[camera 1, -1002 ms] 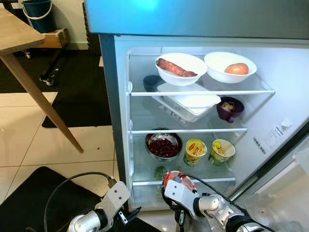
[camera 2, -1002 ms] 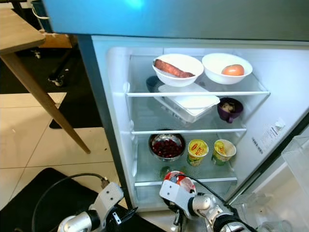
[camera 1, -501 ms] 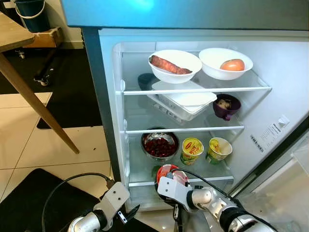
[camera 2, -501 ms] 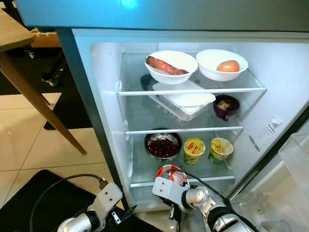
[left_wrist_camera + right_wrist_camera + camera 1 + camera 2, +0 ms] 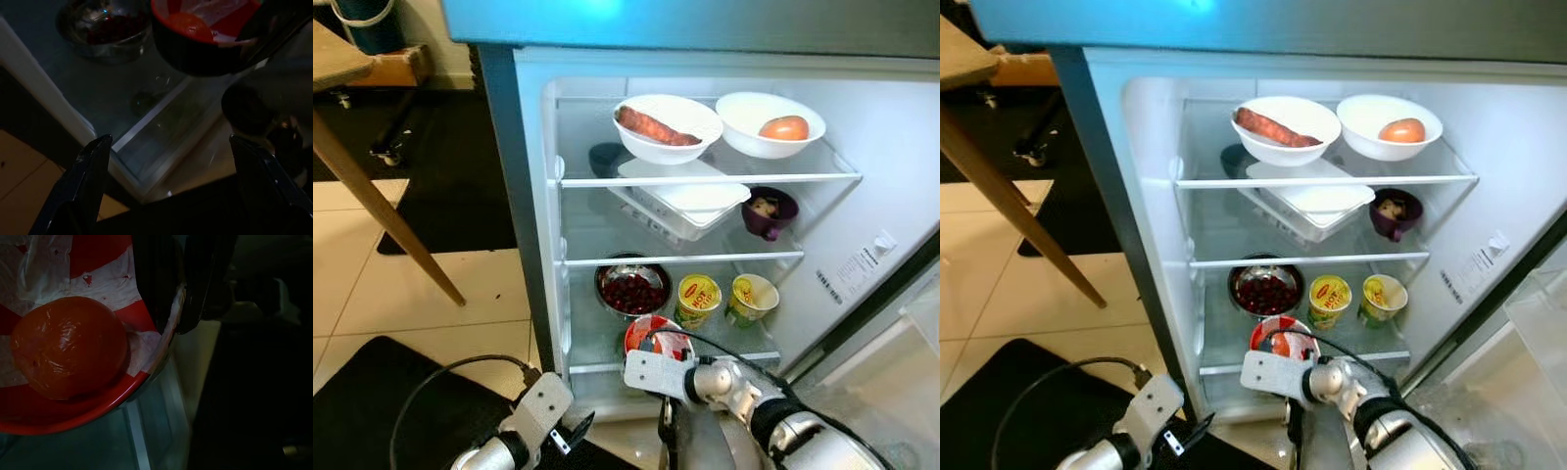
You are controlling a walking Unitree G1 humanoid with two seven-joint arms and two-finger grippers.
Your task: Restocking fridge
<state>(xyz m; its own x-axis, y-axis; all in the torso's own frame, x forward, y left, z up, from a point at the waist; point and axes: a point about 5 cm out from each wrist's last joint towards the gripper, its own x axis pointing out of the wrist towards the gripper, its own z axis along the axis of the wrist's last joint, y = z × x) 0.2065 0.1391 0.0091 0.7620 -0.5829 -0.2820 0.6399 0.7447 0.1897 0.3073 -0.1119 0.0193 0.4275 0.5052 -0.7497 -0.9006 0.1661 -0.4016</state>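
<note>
I see cream floor tiles, a black mat (nearest me), a dark rug, and a wooden table leg slanting left.

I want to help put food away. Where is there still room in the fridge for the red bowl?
The right gripper holds the red bowl at the front of the bottom shelf, before the cherry bowl, where glass is bare. The back row with the two yellow cups is crowded; the top shelf's two white bowls fill it.

a home kitchen: open fridge of food, tiled floor, wooden table.
</note>
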